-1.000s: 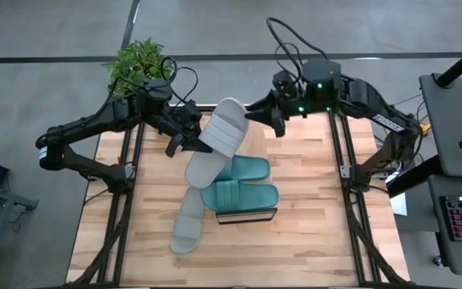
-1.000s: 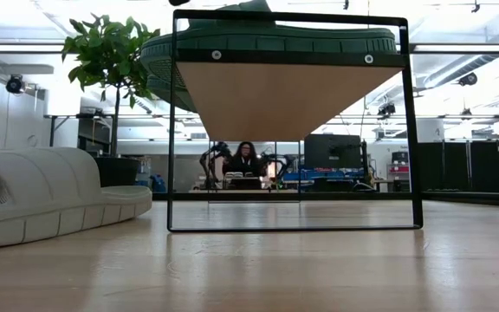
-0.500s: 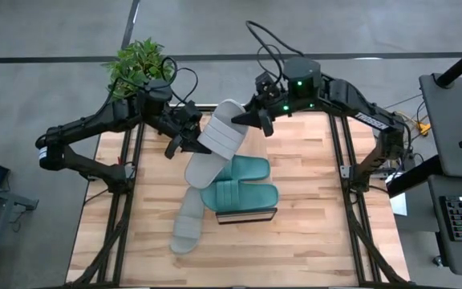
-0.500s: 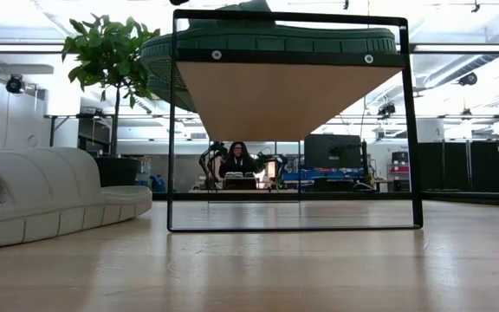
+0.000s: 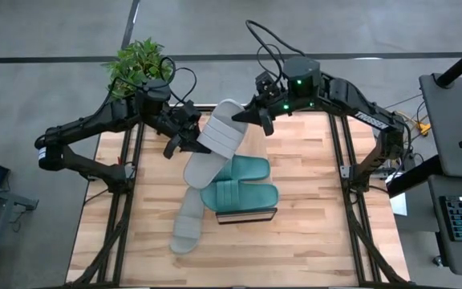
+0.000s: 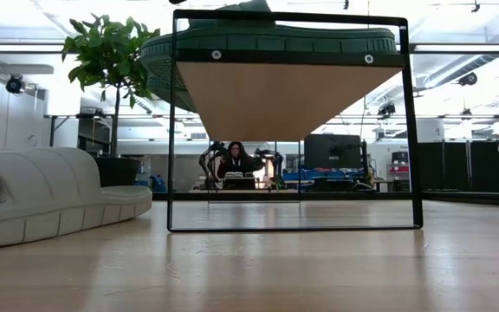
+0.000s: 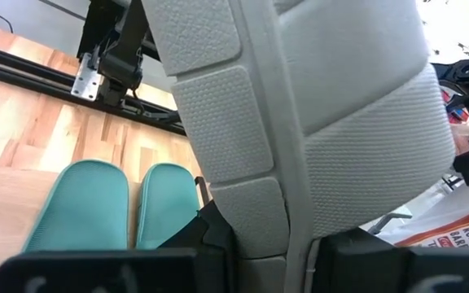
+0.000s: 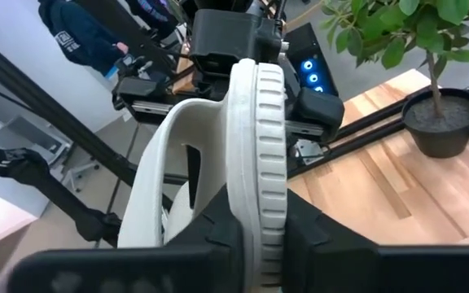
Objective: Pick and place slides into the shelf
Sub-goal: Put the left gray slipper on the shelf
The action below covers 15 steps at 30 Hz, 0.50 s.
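While the left jaws clamp one edge of a raised grey slide at upper centre of the high view, the right jaws have closed thinly on its opposite end, so this reads as a two-arm handover or re-grip. Next, I judge, one arm must release so the other can carry it down to the shelf, lower centre, where the teal pair sits; a second grey slide lies on the bench. Only a partly cut-off orange label shows in the left wrist view, partly readable.

Right gripper — now on grey slide
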Each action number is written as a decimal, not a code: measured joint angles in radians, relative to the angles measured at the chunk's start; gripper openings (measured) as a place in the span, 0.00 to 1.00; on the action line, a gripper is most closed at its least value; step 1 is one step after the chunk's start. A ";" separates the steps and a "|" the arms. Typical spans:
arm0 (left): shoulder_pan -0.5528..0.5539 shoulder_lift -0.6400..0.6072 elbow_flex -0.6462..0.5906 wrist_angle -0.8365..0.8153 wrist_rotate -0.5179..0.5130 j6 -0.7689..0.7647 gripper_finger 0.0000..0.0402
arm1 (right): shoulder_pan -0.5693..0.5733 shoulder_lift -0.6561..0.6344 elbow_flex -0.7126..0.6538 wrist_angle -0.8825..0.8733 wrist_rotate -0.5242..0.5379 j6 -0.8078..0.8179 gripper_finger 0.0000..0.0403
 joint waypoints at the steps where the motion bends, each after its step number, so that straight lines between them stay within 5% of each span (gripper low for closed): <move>1: 0.000 0.000 -0.001 0.000 0.001 0.000 0.15 | 0.000 0.002 0.000 0.000 0.000 -0.005 0.07; 8: 0.001 -0.004 -0.013 0.001 0.007 0.000 0.16 | 0.001 0.003 0.000 -0.002 0.032 -0.009 0.07; 15: 0.004 -0.004 -0.015 0.005 -0.003 0.024 0.61 | -0.012 -0.009 0.000 -0.033 0.103 -0.016 0.06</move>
